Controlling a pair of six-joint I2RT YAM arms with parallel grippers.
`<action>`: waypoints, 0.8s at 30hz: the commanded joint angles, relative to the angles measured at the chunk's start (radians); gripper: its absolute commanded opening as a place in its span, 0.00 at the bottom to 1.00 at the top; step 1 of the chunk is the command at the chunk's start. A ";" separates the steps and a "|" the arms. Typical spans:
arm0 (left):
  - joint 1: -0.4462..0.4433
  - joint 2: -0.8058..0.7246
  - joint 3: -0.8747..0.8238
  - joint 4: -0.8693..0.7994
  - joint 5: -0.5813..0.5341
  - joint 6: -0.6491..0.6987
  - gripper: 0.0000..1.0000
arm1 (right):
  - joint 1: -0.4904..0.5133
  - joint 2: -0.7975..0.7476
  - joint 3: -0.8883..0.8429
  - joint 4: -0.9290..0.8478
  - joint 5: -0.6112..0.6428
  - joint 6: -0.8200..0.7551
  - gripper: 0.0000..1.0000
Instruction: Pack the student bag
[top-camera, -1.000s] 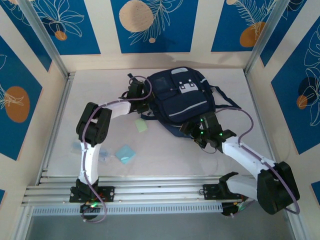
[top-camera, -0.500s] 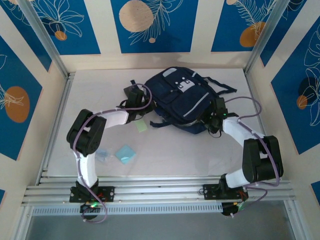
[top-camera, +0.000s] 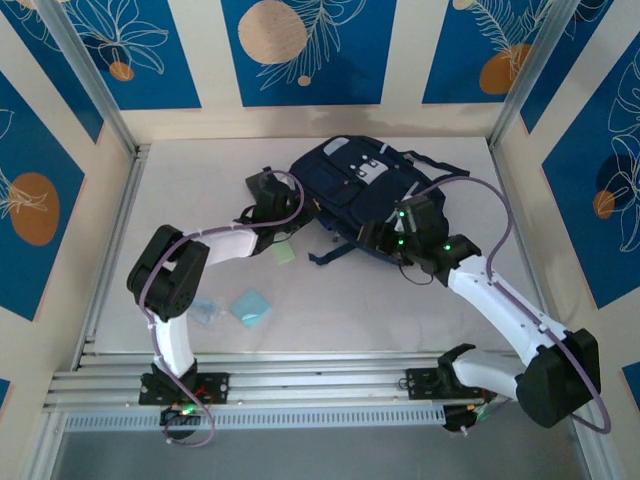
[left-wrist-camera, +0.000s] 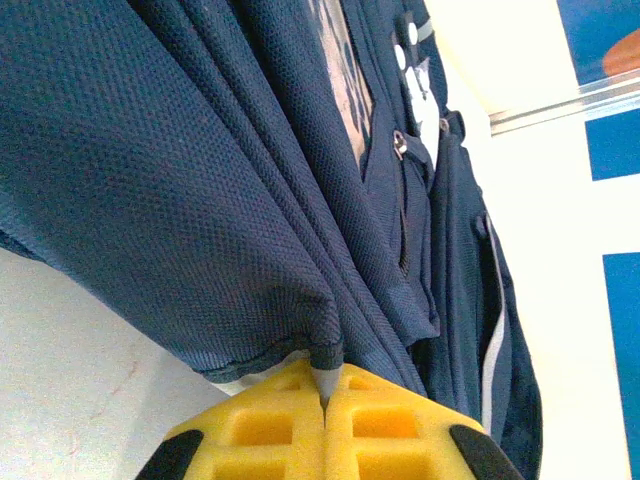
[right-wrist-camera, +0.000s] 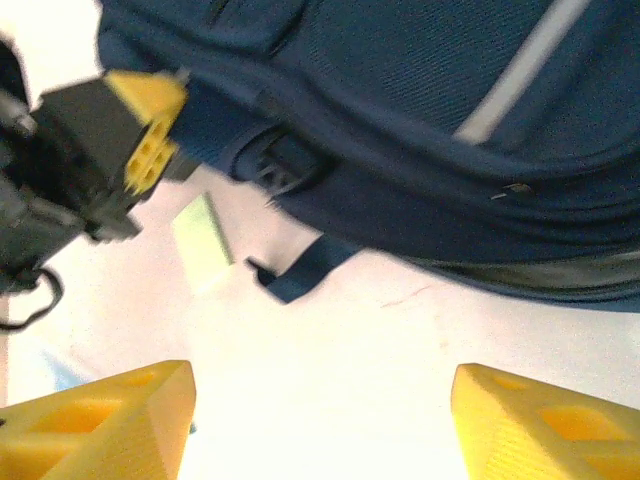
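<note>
The student bag (top-camera: 350, 190) lies on the white table (top-camera: 180, 200), towards the far side and a little right of centre. Its long axis runs on a slant from far left to near right. The front faces up, and the end with the small grey-white patch (top-camera: 375, 171) is nearest the far wall. It is dark navy mesh-weave fabric with zipped pockets and a thin pale grey stripe (right-wrist-camera: 510, 90). Black straps trail off its far right side, and a short strap loop (top-camera: 330, 255) lies on the table at its near edge.

The left gripper (left-wrist-camera: 325, 385) is at the bag's left edge, its yellow fingers pressed together on a fold of the navy fabric. The right gripper (right-wrist-camera: 320, 400) hovers at the bag's near right end, fingers spread wide with nothing between them.

A pale green pad (top-camera: 285, 252) lies just near of the left gripper. A light blue square (top-camera: 250, 307) lies nearer still, well apart from the bag.
</note>
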 joint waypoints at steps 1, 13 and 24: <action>-0.032 -0.082 -0.013 0.118 0.040 -0.035 0.00 | 0.084 0.076 -0.017 0.089 0.010 0.039 0.65; -0.069 -0.142 -0.087 0.165 0.001 -0.071 0.00 | 0.232 0.437 0.131 0.156 0.437 0.075 0.46; -0.086 -0.194 -0.135 0.173 -0.013 -0.087 0.00 | 0.292 0.674 0.350 0.009 0.782 0.105 0.18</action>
